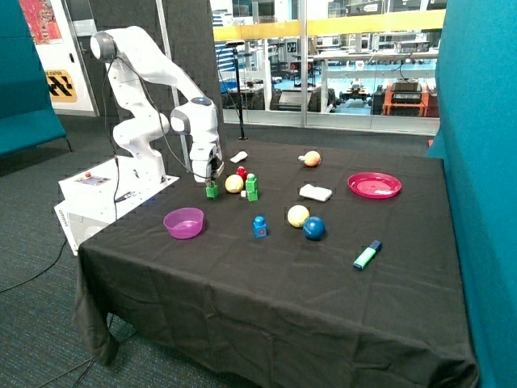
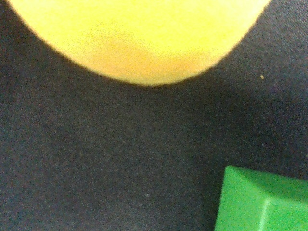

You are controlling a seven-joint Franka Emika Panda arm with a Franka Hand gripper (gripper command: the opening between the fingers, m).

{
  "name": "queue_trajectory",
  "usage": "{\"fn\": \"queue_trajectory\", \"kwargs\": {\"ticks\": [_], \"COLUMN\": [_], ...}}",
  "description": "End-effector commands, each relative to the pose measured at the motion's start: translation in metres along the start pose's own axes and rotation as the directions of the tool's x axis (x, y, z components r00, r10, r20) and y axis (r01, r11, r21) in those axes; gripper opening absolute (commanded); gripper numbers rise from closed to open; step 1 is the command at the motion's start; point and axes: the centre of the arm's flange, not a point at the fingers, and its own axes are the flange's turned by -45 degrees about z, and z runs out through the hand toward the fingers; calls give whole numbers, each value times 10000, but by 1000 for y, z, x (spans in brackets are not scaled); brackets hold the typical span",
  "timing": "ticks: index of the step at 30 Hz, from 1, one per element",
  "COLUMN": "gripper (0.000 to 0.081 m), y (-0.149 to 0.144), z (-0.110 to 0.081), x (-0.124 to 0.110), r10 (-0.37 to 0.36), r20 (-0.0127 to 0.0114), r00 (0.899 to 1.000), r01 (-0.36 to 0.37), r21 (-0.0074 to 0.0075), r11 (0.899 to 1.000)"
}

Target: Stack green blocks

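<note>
Black cloth: covers table (image 1: 266, 307); drapes over near edge, table legs hidden.
Arm: white Franka, base on a white box beside table's far corner; wrist bent down over cloth.
Gripper (image 1: 212, 176): low, right above single green block (image 1: 212, 191); fingertips merge w/ block top in outside view, so contact and finger spread can't be judged. Wrist view shows no fingers at all.
Green blocks: one lone brick under gripper; two more already stacked (image 1: 252, 187), upright, just past a yellow ball (image 1: 234, 183). So part of stack done, third brick not on it.
Wrist view: yellow ball (image 2: 139, 38) fills one edge, cut off by frame; corner of a green block (image 2: 262, 202) at opposite corner, mostly cropped, stud not visible. Which brick it is: can't tell.
Red thing (image 1: 241, 171): small, behind yellow ball, partly hidden; shape unclear.
Other items on cloth: purple bowl (image 1: 184, 222) near lone brick; blue block (image 1: 260, 227); second yellow ball (image 1: 298, 216) touching blue ball (image 1: 313, 228); pink plate (image 1: 374, 185); teal marker (image 1: 367, 255); white packet (image 1: 315, 192); orange-ish ball (image 1: 312, 158) far side.
</note>
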Motion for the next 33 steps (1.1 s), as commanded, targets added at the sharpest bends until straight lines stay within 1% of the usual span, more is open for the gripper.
{"fn": "queue_trajectory", "kwargs": {"ticks": [1,3,8,9,16,19,20,22,23,26,33], "gripper": [290,289,238,193,193,147,122,36,18,2,0], "y": [1,2,4,4,5,5,5,5,5,5,6], "z": [0,0,0,0,1,2,2,2,2,2,1], "x": [0,-1,-1,-2,-2,-1,-1,0,0,2,5], "r10": [72,81,123,127,158,161,160,181,189,198,216], "r20": [-5,-5,-5,-5,-5,-5,-5,-5,-5,-5,-5], "r00": [10000,10000,9999,9999,9999,9999,9999,9998,9998,9998,9998], "r01": [-72,-81,-123,-127,-158,-161,-160,-181,-189,-198,-216], "r21": [3,3,3,3,3,3,3,3,3,3,3], "r11": [10000,10000,9999,9999,9999,9999,9999,9998,9998,9998,9998]}}
